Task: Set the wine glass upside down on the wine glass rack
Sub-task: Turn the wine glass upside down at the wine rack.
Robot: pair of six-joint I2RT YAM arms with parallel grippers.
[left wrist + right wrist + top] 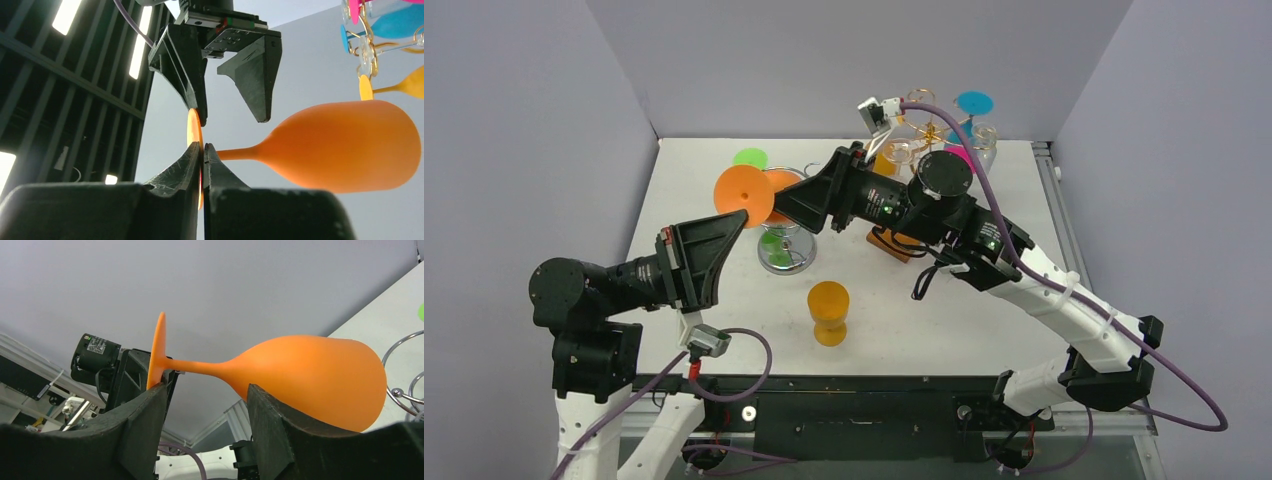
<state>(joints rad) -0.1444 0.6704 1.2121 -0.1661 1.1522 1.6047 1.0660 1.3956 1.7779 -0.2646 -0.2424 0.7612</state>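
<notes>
Sideways wine glass [310, 375], foot in left tool [202, 150], stem just beyond right tool [206, 390]

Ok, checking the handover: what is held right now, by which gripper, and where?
The left gripper pinches the orange wine glass by the edge of its foot. The right gripper is open just short of the stem, not gripping.

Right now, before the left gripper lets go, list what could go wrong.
1. The left gripper pinches the glass only by the edge of its foot, bowl sticking out sideways; it could swivel or slip.
2. The right gripper stands open just short of the stem; letting go before it shuts would likely drop the glass.
3. Its fingers sit close to foot and bowl, so shutting may catch those instead.
</notes>
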